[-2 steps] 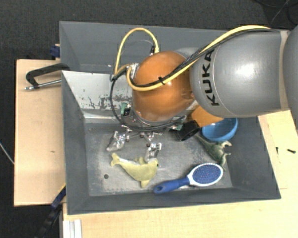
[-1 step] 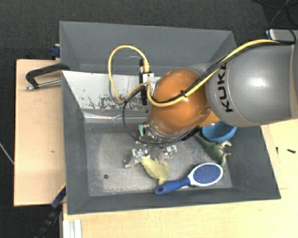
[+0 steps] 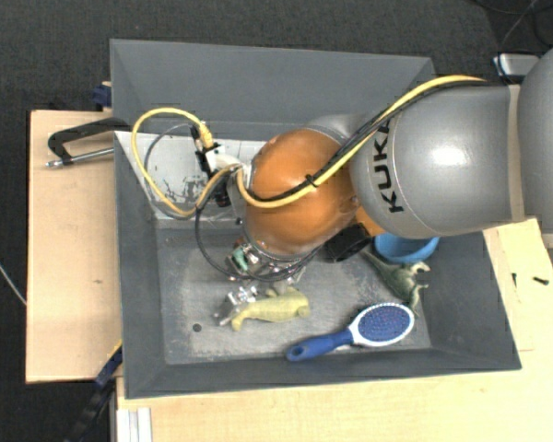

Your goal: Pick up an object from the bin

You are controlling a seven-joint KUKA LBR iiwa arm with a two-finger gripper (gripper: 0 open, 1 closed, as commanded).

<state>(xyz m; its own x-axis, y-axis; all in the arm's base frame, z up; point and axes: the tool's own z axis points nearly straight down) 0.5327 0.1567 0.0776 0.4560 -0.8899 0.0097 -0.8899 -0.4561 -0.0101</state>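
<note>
The hand (image 3: 242,302) sits low over the floor of the bin (image 3: 166,284), left of centre and toward the near wall. The orange cover (image 3: 290,201) is directly above it and masks most of it, so it cannot be told whether the hand is released or clenched. The thing nearest it is the yellow toy (image 3: 275,309) — a pale, elongated figure lying flat on the floor, its left end touching or just beside the metal of the hand. No thing is seen grasped. Judged step: seating the hand on the yellow toy before the grip is made. To do this well, centre the hand over the toy's thicker middle rather than its thin left end, and set the grip across the narrow width, not along the length. The toy lies flat, so the hand probably has to reach right down to the floor; descend gently, as the floor is hard metal. The toy looks soft and may bend or slip sideways under an off-centre grip. The brush (image 3: 350,335) lies near the toy on its right, along the near wall. The green toy (image 3: 404,282) and the blue object (image 3: 407,245) are well apart to the right — none should interfere. Lift straight up and confirm that the toy rises with the hand.
</note>
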